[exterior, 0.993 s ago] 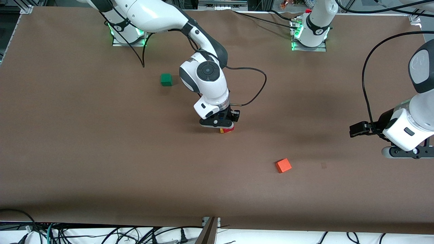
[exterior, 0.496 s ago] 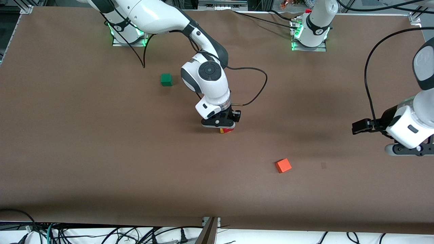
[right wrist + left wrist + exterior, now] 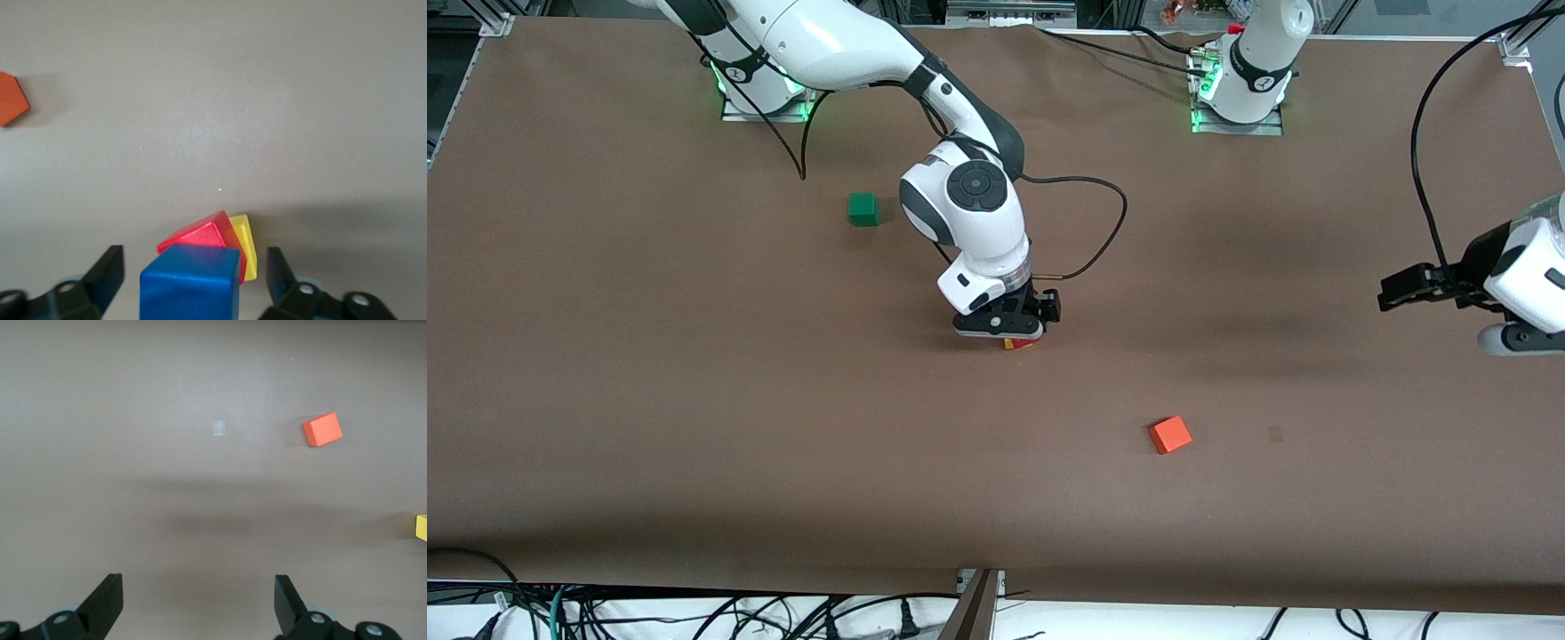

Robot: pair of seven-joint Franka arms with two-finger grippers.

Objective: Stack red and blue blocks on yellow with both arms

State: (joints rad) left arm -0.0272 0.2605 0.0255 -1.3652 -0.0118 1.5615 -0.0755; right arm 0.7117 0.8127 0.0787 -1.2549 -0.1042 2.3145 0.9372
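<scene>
The blue cube [image 3: 190,287] sits on the red cube [image 3: 200,237], which sits turned on the yellow cube [image 3: 245,243]. My right gripper [image 3: 193,260] is low around the blue cube, jaws open, with a gap on each side. In the front view the right gripper [image 3: 1009,331] hides the blue cube; only slivers of red [image 3: 1025,342] and yellow [image 3: 1008,344] show beneath it. My left gripper [image 3: 198,587] is open and empty, raised over bare table at the left arm's end [image 3: 1516,340]. An edge of the yellow cube [image 3: 421,527] shows in the left wrist view.
An orange cube [image 3: 1169,435] lies nearer the front camera than the stack, toward the left arm's end; it shows in both wrist views [image 3: 321,429] [image 3: 10,99]. A green cube [image 3: 863,209] lies near the right arm's base. A cable loops beside the right wrist.
My left arm has drawn back toward its own end of the table and toward the bases. My right gripper has stayed low over the stack.
</scene>
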